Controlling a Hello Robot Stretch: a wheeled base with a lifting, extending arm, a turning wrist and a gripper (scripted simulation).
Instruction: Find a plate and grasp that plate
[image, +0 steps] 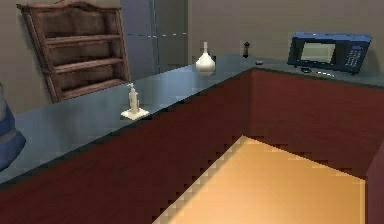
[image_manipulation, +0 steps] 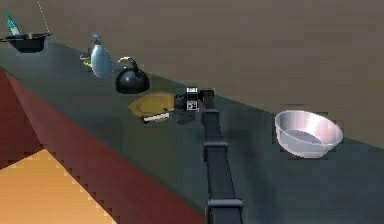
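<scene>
Grasp step: gripper (image_manipulation: 157, 118) by the tan plate (image_manipulation: 148, 101) on the counter (image_manipulation: 255, 155); whether it holds anything, can't tell; next, lift clear.

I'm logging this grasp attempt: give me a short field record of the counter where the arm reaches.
counter: dark top, red-brown front
plate: flat tan disc lying on the counter
gripper: at the plate's edge; contact cannot be told
held: cannot tell
arm side view's left: black kettle, pale blue bottle
arm side view's right: pale bowl
</scene>
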